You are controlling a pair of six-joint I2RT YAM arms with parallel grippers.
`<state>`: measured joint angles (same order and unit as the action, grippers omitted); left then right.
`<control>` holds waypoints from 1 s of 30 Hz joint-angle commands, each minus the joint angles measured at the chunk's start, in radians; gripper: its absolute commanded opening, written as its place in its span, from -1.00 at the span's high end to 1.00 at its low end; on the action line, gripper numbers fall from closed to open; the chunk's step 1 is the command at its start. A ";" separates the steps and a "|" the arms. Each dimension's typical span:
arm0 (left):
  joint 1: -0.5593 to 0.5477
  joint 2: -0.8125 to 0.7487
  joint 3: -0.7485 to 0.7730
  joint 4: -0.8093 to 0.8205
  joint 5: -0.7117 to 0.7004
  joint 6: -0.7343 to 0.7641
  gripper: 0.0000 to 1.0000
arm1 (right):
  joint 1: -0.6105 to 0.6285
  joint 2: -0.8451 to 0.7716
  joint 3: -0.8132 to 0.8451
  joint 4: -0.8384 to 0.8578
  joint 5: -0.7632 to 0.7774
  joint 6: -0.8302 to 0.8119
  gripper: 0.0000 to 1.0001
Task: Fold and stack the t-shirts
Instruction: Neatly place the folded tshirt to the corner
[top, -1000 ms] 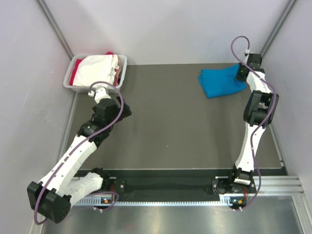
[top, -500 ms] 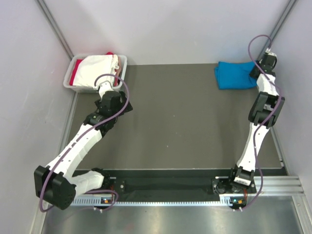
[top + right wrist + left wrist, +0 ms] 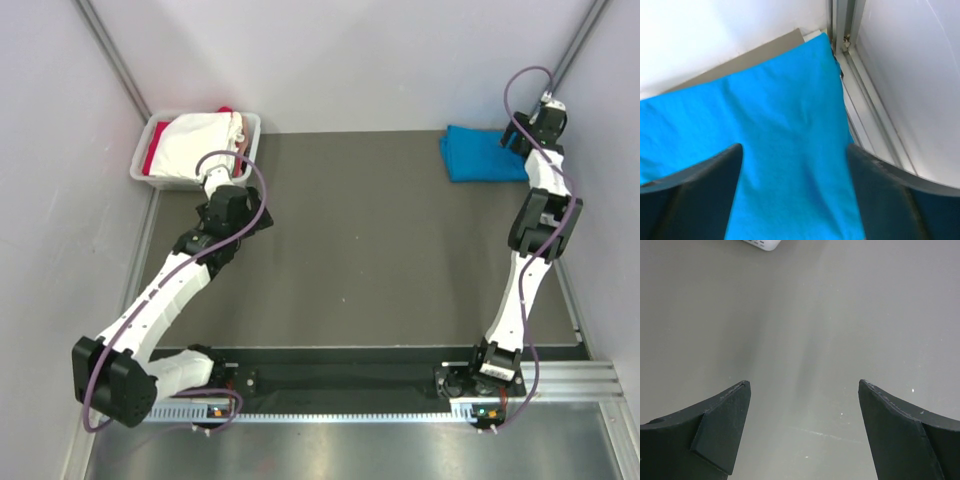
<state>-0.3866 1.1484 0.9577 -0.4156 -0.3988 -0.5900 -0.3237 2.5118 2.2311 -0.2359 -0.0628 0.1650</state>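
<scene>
A folded bright blue t-shirt [image 3: 482,153] lies flat in the table's far right corner; it fills the right wrist view [image 3: 765,150]. My right gripper [image 3: 517,141] hovers at its right edge, open, with the cloth lying below between the spread fingers [image 3: 795,150] and not held. A white t-shirt [image 3: 205,138] and a red one [image 3: 157,157] sit bunched in the pale grey tub [image 3: 251,143] at the far left. My left gripper [image 3: 212,180] is beside the tub's near edge, open over bare table [image 3: 802,385].
The booth's metal frame post and wall [image 3: 850,45] stand right next to the blue t-shirt. A corner of the tub [image 3: 762,244] shows at the top of the left wrist view. The dark mat [image 3: 360,240] spans the middle.
The right gripper carried the blue t-shirt right into the far corner, then opened and let it go. The left arm shifted only slightly beside the tub.
</scene>
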 commanded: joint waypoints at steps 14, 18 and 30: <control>0.006 -0.190 -0.040 0.038 0.116 -0.028 -0.88 | 0.110 -0.544 -0.455 0.145 -0.146 -0.084 -0.99; 0.008 -0.191 -0.060 0.069 0.205 -0.079 -0.88 | 0.115 -0.539 -0.533 0.181 -0.144 -0.035 -0.99; 0.009 -0.231 -0.119 0.066 0.236 -0.154 -0.88 | 0.135 -0.694 -0.651 0.204 -0.104 0.091 -0.99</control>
<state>-0.3840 0.9657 0.8433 -0.3988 -0.1703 -0.7174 -0.1959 1.9503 1.5703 -0.1009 -0.1787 0.1635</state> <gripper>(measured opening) 0.939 0.996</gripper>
